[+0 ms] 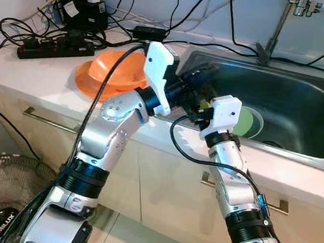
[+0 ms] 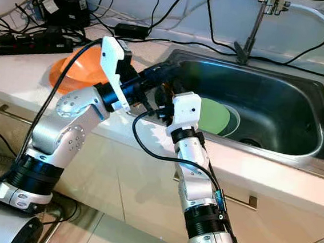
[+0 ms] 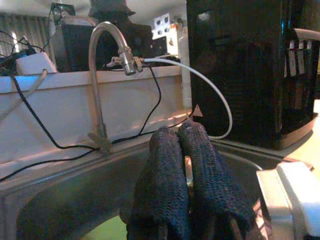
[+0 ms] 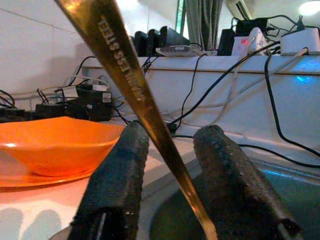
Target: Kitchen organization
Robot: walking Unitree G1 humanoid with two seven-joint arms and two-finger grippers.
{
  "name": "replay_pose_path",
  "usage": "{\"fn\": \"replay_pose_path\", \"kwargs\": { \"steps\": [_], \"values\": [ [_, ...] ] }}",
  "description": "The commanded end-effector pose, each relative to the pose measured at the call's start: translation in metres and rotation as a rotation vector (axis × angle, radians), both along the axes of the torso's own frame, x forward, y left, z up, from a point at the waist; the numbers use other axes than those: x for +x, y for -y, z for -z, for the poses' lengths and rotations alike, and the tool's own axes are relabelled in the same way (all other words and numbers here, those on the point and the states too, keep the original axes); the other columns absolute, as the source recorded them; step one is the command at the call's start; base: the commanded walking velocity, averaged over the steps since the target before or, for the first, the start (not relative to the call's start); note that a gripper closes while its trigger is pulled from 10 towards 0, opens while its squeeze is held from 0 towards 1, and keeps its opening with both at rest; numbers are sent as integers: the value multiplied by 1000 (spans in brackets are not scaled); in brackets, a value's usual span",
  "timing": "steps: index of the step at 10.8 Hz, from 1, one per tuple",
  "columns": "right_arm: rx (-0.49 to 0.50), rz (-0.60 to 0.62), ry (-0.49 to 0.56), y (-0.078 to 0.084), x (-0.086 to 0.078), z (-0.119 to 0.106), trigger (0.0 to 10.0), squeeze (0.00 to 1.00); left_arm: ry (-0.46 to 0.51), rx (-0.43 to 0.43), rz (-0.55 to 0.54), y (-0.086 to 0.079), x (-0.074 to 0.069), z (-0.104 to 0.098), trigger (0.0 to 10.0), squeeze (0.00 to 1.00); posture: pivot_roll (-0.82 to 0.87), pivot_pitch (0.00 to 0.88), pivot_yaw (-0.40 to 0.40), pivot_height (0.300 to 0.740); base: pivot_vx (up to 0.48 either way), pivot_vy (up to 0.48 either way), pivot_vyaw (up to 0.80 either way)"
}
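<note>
Here both claws meet at the front left corner of the sink (image 1: 303, 83). The left claw (image 3: 184, 150) has its fingers pressed together on a thin golden utensil (image 4: 145, 110), whose stamped handle passes slantwise between the spread fingers of the right claw (image 4: 167, 175), which does not grip it. I judge the task is in its middle: a green plate (image 2: 217, 116) lies in the sink, and an orange bowl (image 1: 112, 71) sits on an orange plate on the tabletop (image 1: 34, 75), beside the cables. The head of the utensil is hidden, so I cannot tell if it is a spoon or a fork.
</note>
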State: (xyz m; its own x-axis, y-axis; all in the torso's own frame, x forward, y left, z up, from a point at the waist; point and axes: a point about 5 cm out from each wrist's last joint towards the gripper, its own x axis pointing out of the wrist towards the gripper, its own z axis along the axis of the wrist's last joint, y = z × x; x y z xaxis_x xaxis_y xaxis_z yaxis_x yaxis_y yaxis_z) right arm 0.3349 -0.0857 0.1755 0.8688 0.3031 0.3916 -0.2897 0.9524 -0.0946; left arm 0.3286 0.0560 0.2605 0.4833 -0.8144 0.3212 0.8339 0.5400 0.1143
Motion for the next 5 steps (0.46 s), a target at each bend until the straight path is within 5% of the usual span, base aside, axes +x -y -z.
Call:
{"fn": "replay_pose_path", "kwargs": {
  "steps": [1, 5],
  "values": [
    [6, -8, 11, -1, 3, -6, 0, 0, 16, 7, -11, -3, 0, -2, 10000, 0, 176, 1, 39, 740, 0, 0, 0],
    [9, -7, 5, 0, 3, -5, 0, 0, 14, 10, -9, -3, 0, -2, 10000, 0, 178, 6, 40, 740, 0, 0, 0]
  ]
}}
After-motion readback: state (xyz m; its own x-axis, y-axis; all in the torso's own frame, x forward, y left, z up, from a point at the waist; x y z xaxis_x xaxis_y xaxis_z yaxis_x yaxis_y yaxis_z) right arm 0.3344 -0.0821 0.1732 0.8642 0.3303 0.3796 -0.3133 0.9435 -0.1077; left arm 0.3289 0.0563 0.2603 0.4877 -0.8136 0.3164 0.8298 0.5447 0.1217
